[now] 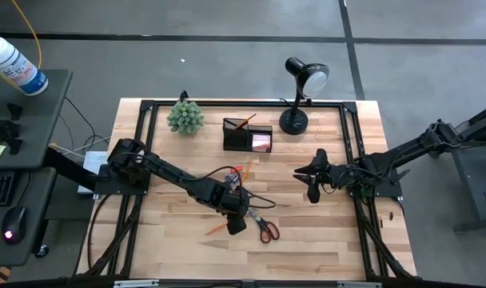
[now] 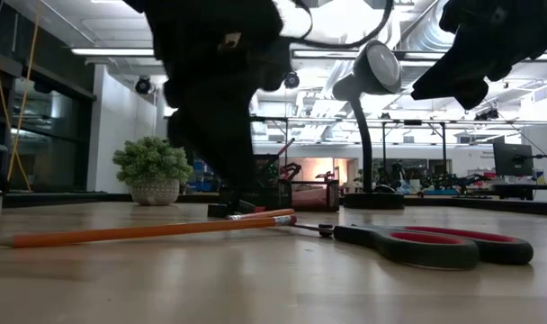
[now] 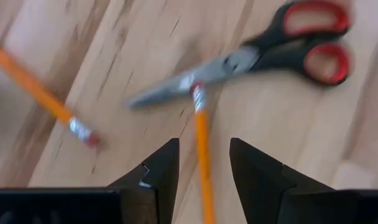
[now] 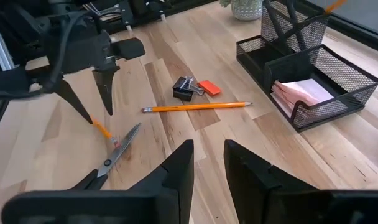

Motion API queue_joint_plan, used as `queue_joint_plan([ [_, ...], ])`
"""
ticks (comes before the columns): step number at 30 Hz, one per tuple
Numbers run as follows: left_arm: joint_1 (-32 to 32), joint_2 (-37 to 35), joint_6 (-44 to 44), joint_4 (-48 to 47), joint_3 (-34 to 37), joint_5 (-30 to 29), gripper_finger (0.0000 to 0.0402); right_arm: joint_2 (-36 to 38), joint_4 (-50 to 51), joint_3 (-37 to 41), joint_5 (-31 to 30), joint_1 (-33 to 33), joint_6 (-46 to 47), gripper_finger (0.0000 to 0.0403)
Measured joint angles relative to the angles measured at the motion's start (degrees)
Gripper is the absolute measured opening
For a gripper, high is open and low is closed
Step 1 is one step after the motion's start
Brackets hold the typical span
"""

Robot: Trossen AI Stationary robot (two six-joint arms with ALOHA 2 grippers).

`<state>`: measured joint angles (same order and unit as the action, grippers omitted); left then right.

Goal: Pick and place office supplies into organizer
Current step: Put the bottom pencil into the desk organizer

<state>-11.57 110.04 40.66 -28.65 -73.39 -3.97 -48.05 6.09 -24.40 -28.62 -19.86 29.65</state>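
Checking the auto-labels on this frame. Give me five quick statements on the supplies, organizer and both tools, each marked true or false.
1. The left tool stands open over a pencil on the table. True.
2. The scissors are in the organizer. False: they lie on the table beside the left tool.
3. The pink sticky-note pad sits in the organizer's lower compartment. True.
4. The right tool holds a pencil. False: it holds nothing, hovering right of centre.
5. The organizer's cup section is empty. False: an orange pencil stands in it.

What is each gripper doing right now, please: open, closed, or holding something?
Left gripper: open, straddling an orange pencil on the table, not gripping it.
Right gripper: open, empty, waiting above the table's right side.
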Motion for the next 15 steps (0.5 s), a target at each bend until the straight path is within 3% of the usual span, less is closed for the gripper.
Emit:
queue_joint_plan([
  [15, 0.3, 5.0, 1.8, 2.0, -0.2, 1.2, 0.0127, -0.5, -0.2, 0.0, 0.0, 0.0, -0.7, 0.0083],
])
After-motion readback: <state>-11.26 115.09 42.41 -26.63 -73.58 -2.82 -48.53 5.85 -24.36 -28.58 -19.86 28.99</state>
